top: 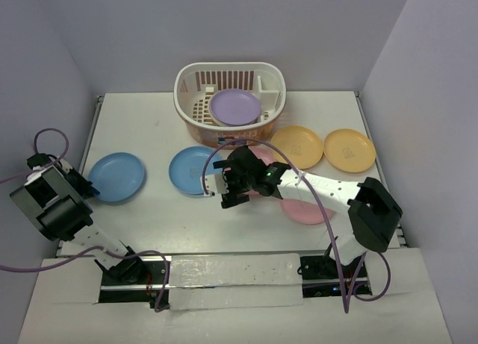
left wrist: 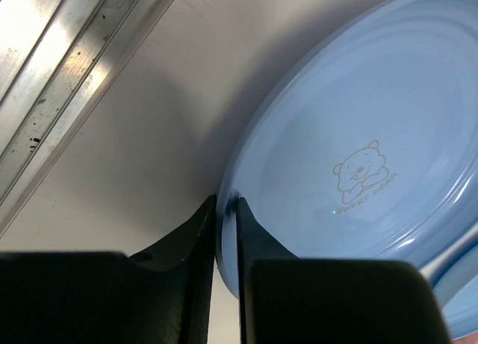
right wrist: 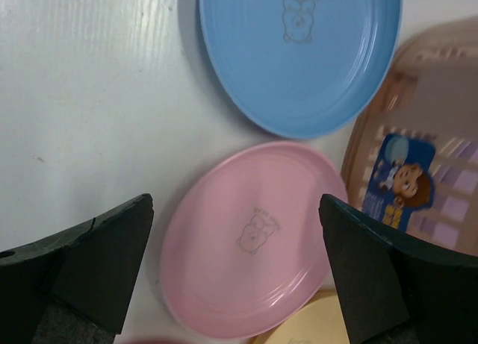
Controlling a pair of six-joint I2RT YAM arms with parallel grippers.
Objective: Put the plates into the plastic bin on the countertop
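The plastic bin [top: 191, 81] stands at the back centre with a lilac plate [top: 235, 107] in it. My left gripper [top: 89, 186] is shut on the near-left rim of a blue plate [top: 116, 176] at the left. In the left wrist view the fingers [left wrist: 202, 232] pinch that plate's [left wrist: 351, 135] edge. My right gripper [top: 224, 191] is open and empty, hovering over a pink plate [right wrist: 254, 239] beside a second blue plate [top: 193, 170]. In the right wrist view the gripper [right wrist: 235, 202] straddles the pink plate from above without touching it.
Two yellow-orange plates [top: 296, 146] [top: 349, 150] lie right of the bin. Another pink plate [top: 308, 208] lies under the right arm. The bin's label [right wrist: 399, 180] shows close at the right of the right wrist view. A metal rail [left wrist: 67, 68] borders the countertop's left edge.
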